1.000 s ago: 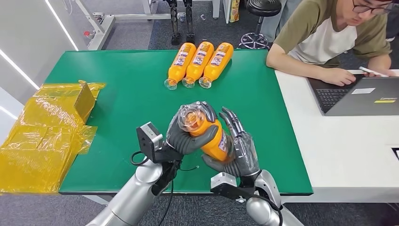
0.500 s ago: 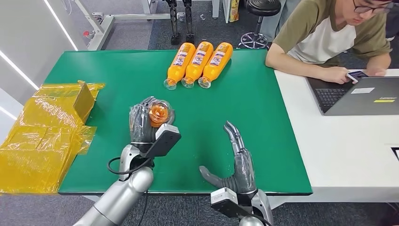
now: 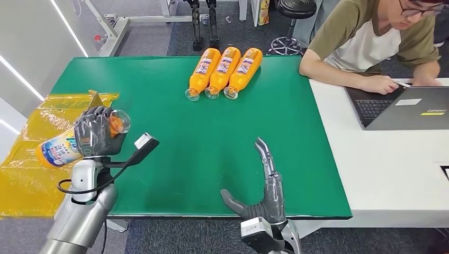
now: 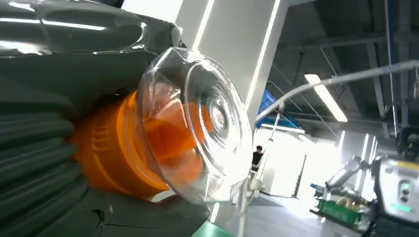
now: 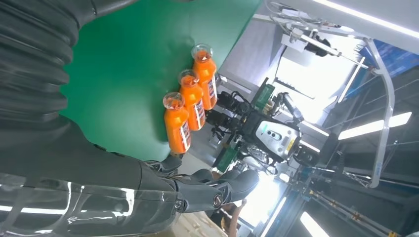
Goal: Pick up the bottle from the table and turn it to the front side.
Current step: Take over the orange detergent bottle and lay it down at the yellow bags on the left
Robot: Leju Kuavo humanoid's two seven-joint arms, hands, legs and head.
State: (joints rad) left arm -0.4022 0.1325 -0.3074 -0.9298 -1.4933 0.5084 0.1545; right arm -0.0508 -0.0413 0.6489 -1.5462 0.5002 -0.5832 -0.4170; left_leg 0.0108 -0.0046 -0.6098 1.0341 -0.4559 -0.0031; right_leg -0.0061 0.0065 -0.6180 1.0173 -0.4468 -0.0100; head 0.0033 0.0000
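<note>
Bottle (image 3: 74,141) is sitting at left-center of the head view, lying roughly horizontal in my left hand (image 3: 95,132), clear cap end pointing right toward the green table (image 3: 159,95), label end pointing left over the yellow plastic sheeting (image 3: 37,174). My left fingers are wrapping around its neck end. My right hand (image 3: 262,190) is hovering at lower center over the table's near edge, fingers spread, holding nothing. Three more orange bottles (image 3: 225,69) are lying side by side at upper center of the table, caps toward me. A person (image 3: 370,37) is sitting at upper right, hands at a laptop (image 3: 413,108) on the white desk (image 3: 392,169).

Left wrist view: the bottle's (image 4: 148,138) clear cap is filling the frame center, orange neck behind it, my left hand's (image 4: 54,163) grey ribbed fingers closing around it on the left side.

Right wrist view: my right hand (image 5: 123,187) is running along the bottom, fingertips (image 5: 242,182) extended and apart, gripping nothing. The three orange bottles (image 5: 190,103) are showing at center on the green table (image 5: 128,64).
</note>
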